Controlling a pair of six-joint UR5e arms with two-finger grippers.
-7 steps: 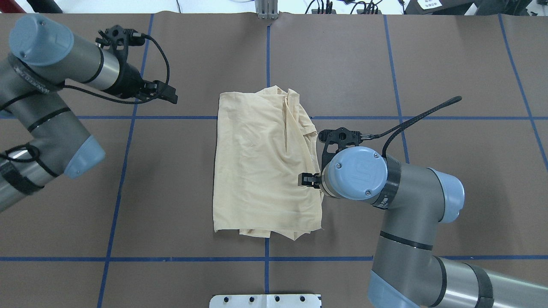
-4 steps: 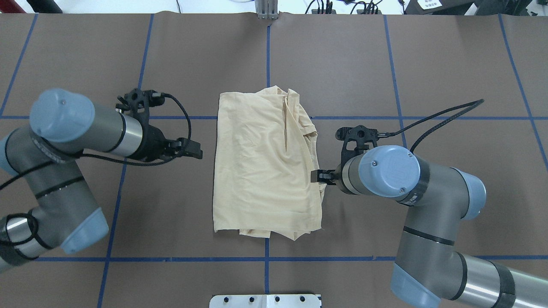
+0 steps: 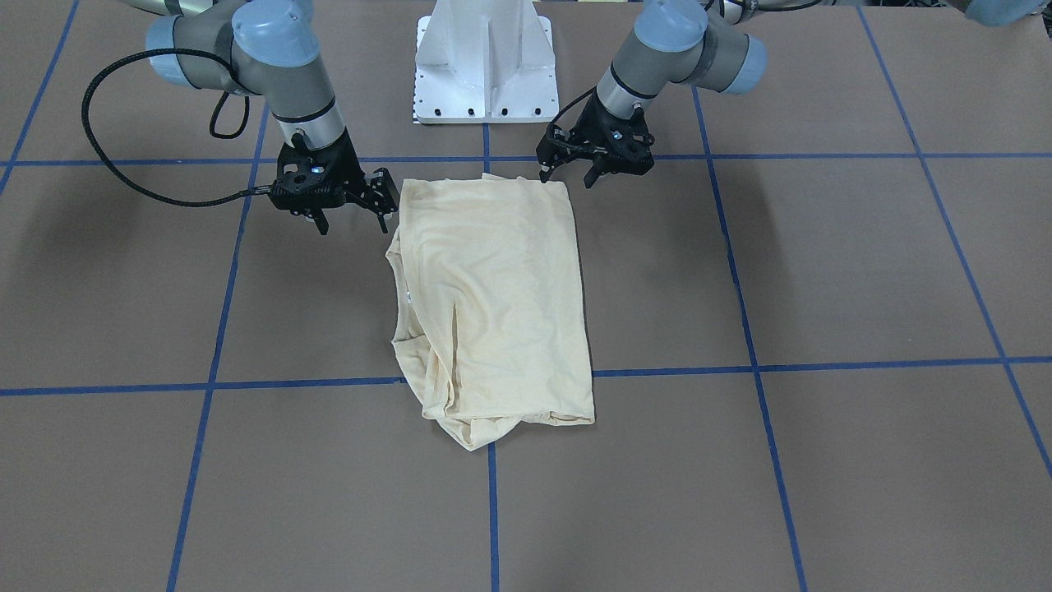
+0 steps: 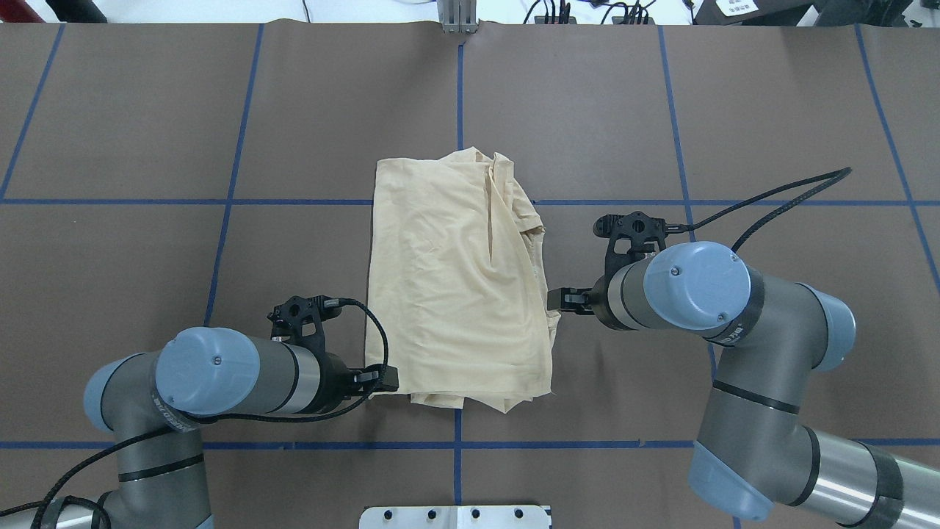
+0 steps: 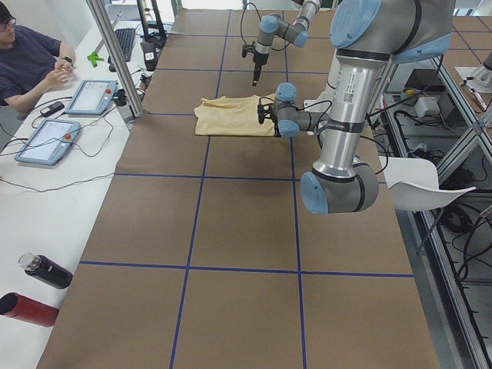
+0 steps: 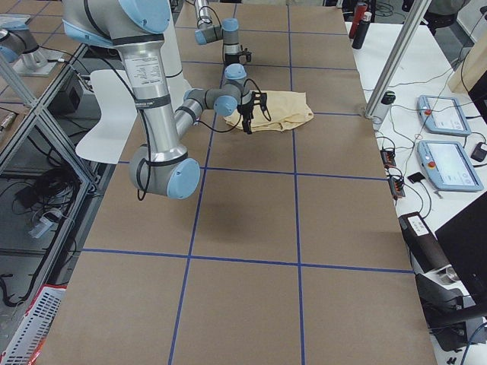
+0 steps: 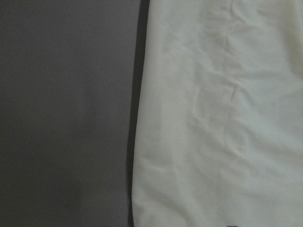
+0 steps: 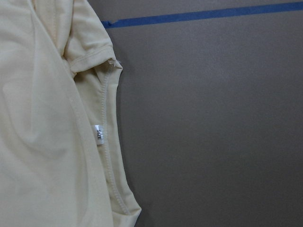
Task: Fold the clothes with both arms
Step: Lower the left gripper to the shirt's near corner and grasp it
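Note:
The clothes are one cream-yellow shirt (image 4: 452,294), folded into a rough rectangle at the table's middle, also seen in the front-facing view (image 3: 493,288). My left gripper (image 4: 383,380) hovers at the shirt's near left corner and stands open (image 3: 566,177). My right gripper (image 4: 556,300) sits just off the shirt's right edge, open and empty (image 3: 353,224). The left wrist view shows the shirt's edge (image 7: 218,118) on brown table. The right wrist view shows the neckline with a small white label (image 8: 99,135). No print shows.
Blue tape lines (image 4: 458,95) grid the brown table. The white pedestal base (image 3: 485,62) stands at the robot's edge. A seated person (image 5: 31,61) with tablets (image 5: 46,142) is at the side bench, beside two bottles (image 5: 38,270).
My left arm swung from the far left of the table down to the shirt's near left corner. My right gripper drew back rightward off the shirt's edge. The shirt stayed put.

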